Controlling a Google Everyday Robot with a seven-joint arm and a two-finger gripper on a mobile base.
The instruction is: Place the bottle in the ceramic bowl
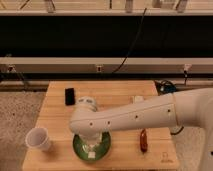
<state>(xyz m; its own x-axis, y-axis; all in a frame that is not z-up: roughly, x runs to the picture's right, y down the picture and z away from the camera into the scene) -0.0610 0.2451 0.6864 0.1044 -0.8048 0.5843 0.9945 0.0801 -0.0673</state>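
The claw (93,148) hangs straight above the green ceramic bowl (80,148) on the wooden counter (115,95), the pale clear bottle (94,144) upright beneath it inside the bowl; claw's grip: cannot tell.

End effector (93,148): low over the green ceramic bowl (79,146), pointing down into it, mostly hidden by the arm's wrist. Bowl: round, glossy green, upright, directly beneath end effector, near counter front edge. Bottle (93,151): clear/pale, seen w/in bowl interior right at end effector; pose unclear.
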